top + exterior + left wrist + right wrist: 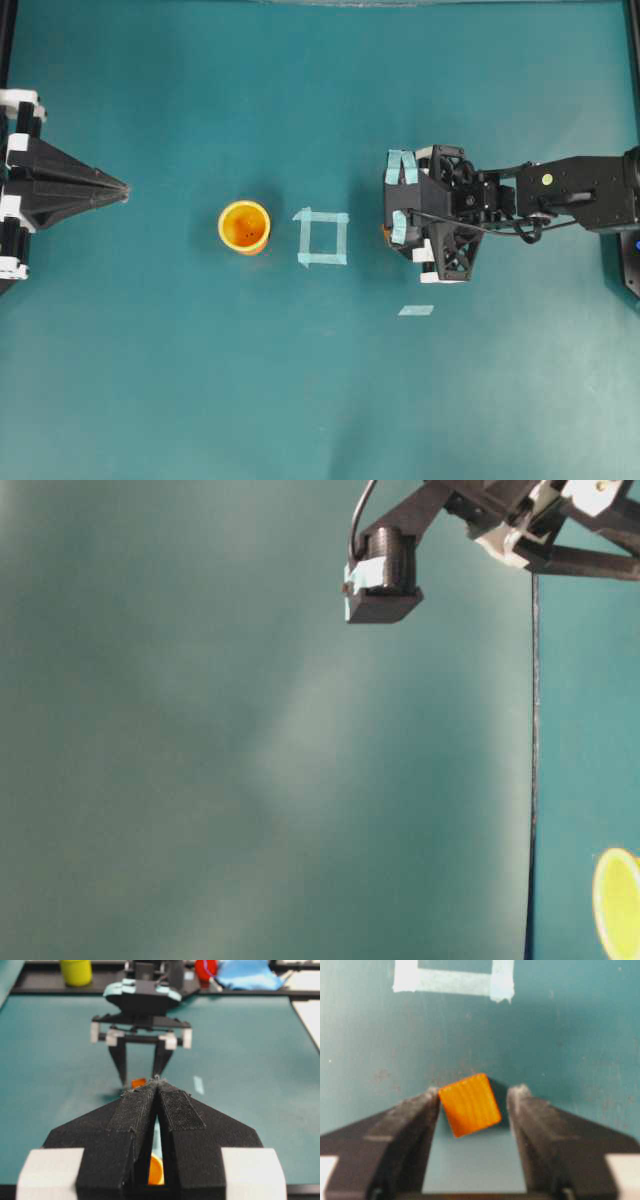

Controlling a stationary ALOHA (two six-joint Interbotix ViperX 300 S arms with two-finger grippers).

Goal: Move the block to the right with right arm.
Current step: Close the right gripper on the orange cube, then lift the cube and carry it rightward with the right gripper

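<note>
Right wrist view puts the block (469,1104) on the table (570,1035) between my right fingers (427,1110), turned slightly askew; the left finger touches one corner, with a gap on the other side, so the fingers are spread, nothing clamped. It sits just short of the tape square (452,980). I judge it light, stiff and smooth-faced: best pinched on two opposite flat sides, not corners. My left fingers (177,1110) are pressed together, empty.
</note>
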